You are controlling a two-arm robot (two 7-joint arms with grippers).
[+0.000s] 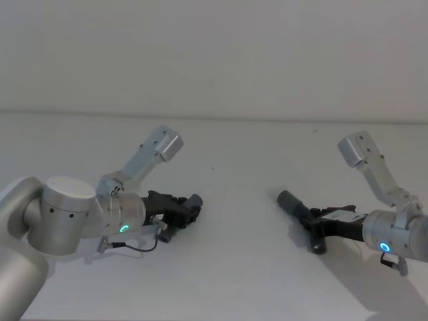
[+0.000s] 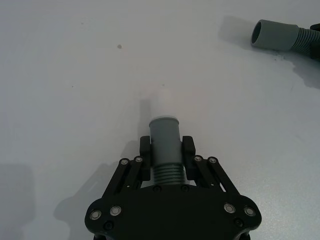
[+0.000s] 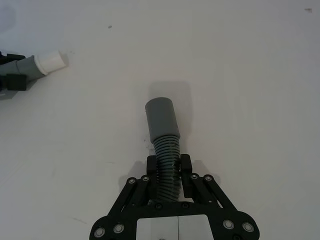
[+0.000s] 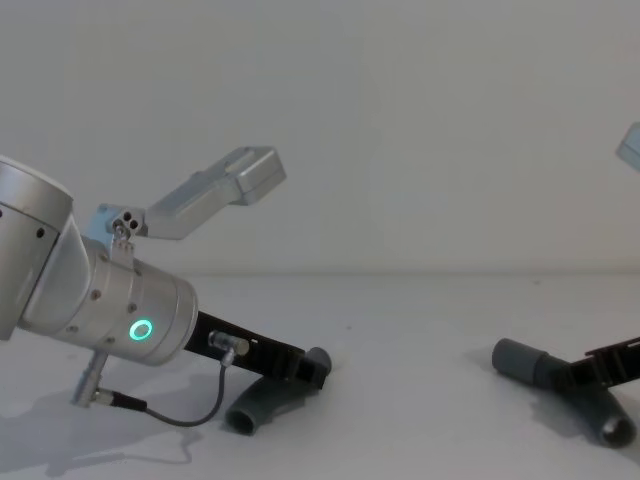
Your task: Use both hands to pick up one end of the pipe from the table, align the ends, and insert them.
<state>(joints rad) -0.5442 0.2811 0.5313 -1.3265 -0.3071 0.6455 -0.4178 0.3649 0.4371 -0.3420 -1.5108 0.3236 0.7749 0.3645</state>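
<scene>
Two dark grey ribbed pieces of pipe lie apart on the white table (image 1: 234, 274). My left gripper (image 1: 186, 211) is shut on the left pipe piece (image 4: 268, 403). In the left wrist view the left gripper (image 2: 166, 156) clamps the grey cuff (image 2: 164, 135), whose white tip (image 2: 162, 104) points ahead. My right gripper (image 1: 315, 225) is shut on the right pipe piece (image 1: 294, 204). The right gripper (image 3: 169, 169) grips its ribs behind the plain grey cuff (image 3: 161, 118). The two ends face each other across a wide gap, low over the table.
The far end of each pipe piece (image 4: 612, 428) curves down toward the table behind its gripper. A thin cable (image 4: 190, 415) hangs under the left wrist. The table's far edge meets a plain wall (image 1: 214, 53).
</scene>
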